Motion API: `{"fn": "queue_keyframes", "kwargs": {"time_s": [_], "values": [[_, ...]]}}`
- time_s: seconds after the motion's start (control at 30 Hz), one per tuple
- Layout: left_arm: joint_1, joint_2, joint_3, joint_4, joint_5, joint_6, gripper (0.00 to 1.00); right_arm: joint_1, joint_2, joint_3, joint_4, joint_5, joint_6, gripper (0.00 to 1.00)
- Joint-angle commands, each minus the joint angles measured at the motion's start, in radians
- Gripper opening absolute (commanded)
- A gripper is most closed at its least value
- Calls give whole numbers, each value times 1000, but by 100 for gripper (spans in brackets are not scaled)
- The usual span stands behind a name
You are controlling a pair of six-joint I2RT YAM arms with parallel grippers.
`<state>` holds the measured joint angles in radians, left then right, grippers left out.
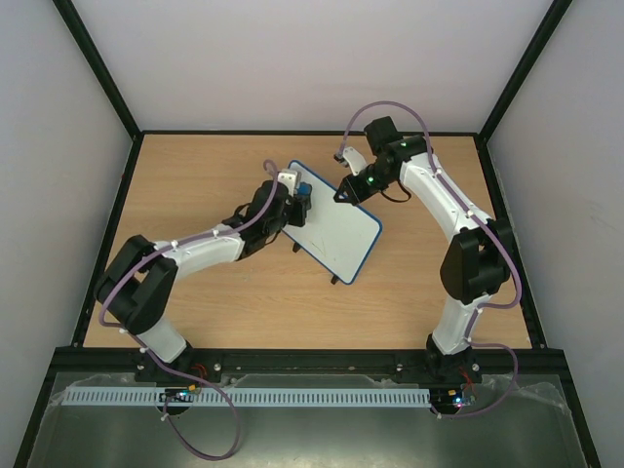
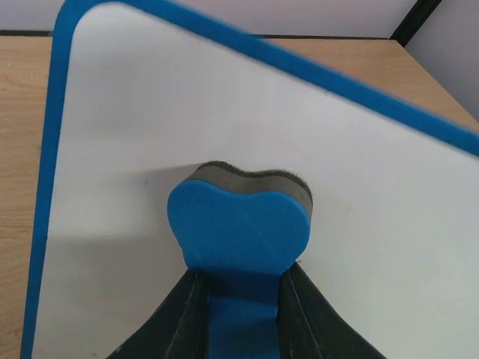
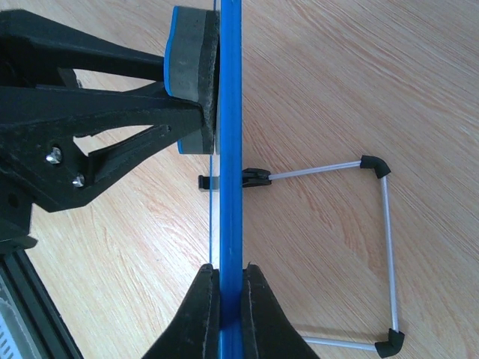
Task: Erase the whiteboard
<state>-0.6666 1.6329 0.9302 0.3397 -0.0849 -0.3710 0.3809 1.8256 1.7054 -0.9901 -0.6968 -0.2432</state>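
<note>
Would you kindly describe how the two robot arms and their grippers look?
The left arm and right arm have white shells, bulky black joints, and a mauve cable clipped along each. The left gripper and right gripper have tapered matte black fingers.

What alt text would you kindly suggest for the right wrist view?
The right gripper clamps the whiteboard, seen edge-on, while the left gripper presses the eraser against its face. Its wire stand extends right, over the wooden table.

**Everything by number**

One whiteboard [image 1: 336,229], one blue eraser [image 2: 239,217], one wire stand [image 3: 385,247] with two black corner caps [image 3: 374,164] showing. Two arms, left arm [image 1: 195,255] and right arm [image 1: 458,224], each with one gripper: left gripper [image 2: 241,280], right gripper [image 3: 228,273].
</note>
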Motion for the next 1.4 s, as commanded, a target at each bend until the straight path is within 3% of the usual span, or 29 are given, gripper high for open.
{"fn": "queue_keyframes", "kwargs": {"time_s": [0.0,0.2,0.37,0.53,1.07,1.37], "values": [[-3,-41,117,-80,74,-12,3,71,55,-43,-96,-45,-27,2],[-2,-42,125,-41,80,-57,3,73,61,-34,-91,-44,-21,2],[-27,-19,-31,67,75,-221,3,76,66,-33,-87,-45,-16,2],[-89,9,-172,157,-47,-349,3,80,68,-34,-88,-46,-16,2],[-93,-73,6,124,-59,-281,3,84,68,-36,-85,-43,-17,2],[-92,7,-200,232,-86,-427,3,85,69,-34,-84,-42,-17,2]]}}
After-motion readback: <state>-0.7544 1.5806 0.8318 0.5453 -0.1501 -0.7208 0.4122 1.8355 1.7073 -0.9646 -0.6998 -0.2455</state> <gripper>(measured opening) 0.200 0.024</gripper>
